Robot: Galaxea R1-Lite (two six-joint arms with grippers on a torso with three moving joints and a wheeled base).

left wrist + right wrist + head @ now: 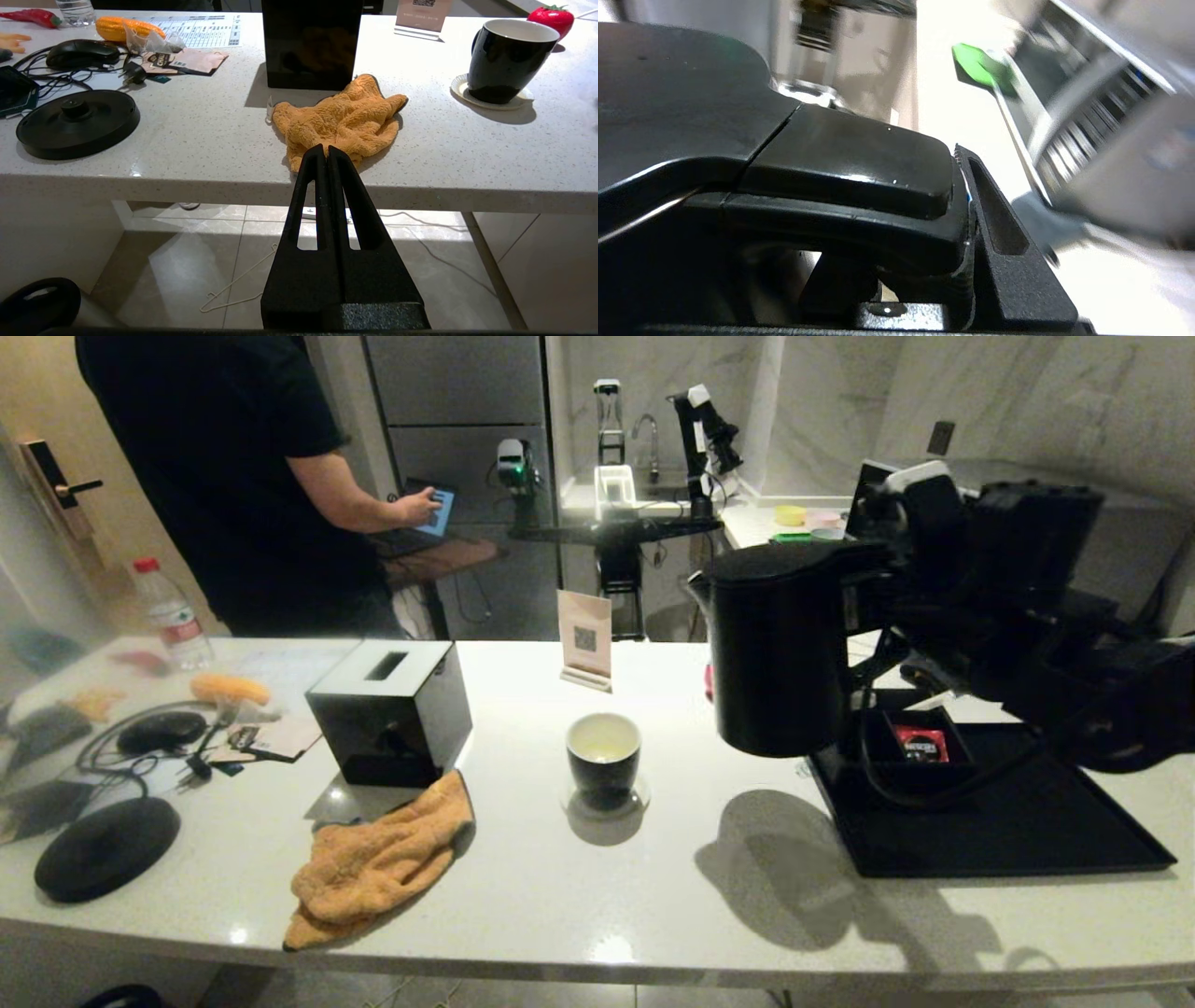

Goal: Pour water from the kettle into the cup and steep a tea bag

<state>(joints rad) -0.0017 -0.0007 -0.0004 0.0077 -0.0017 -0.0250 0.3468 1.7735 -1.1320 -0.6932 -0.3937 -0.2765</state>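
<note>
- The right gripper (966, 205) is clamped on the handle of the large matte black electric kettle (780, 649), which is held in the air at the centre right of the head view; in the right wrist view one black finger (999, 242) is seen pressed against the glossy handle top.
- The kettle is kept roughly upright, its spout turned toward the left of the head view, its base clear of the counter and a shadow cast on the white surface beneath it.
- The small rounded cup, black outside and white inside (604, 759), is found to the lower left of the kettle in the head view, near it but apart from it, standing upright on a small pale round coaster (488, 95).
- Pale yellowish liquid (603, 744) is seen low inside the cup.
- No tea bag can be made out in any view.
- Beneath and behind the right arm, a flat black rectangular tray (1008, 821) lies at the lower right of the head view, with a red Nescafe sachet (921, 744) in a small black box on it.
- The left gripper (327, 156) is held in front of the counter's front edge, fingers pressed together with nothing between them, pointing toward a crumpled orange terry cloth (378, 863).
- Behind the cloth a black tissue box with a white top (390, 709) stands, well to the left of the cup.
- A round black kettle base (105, 847) rests at the lower left of the head view.
</note>
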